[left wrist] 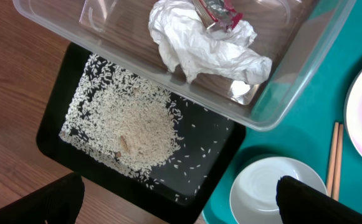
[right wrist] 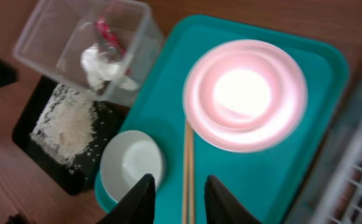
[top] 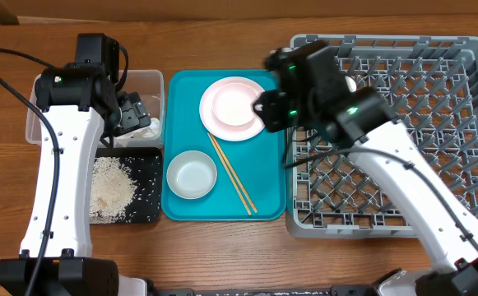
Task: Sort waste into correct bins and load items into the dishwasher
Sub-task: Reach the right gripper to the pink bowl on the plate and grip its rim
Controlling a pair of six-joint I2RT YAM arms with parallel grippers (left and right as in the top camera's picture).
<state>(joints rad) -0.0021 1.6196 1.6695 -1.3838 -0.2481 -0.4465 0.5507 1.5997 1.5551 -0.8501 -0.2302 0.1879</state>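
Right gripper, jaws parted a little and empty, hangs over the right edge of the pink plate on the teal tray, left gripper wide open and empty, and the thin flat chopsticks could slip that pinch.

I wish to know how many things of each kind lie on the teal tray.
Plate: 1
Bowls: 2, the pink bowl and the white bowl
Chopsticks: 2
Total: 5
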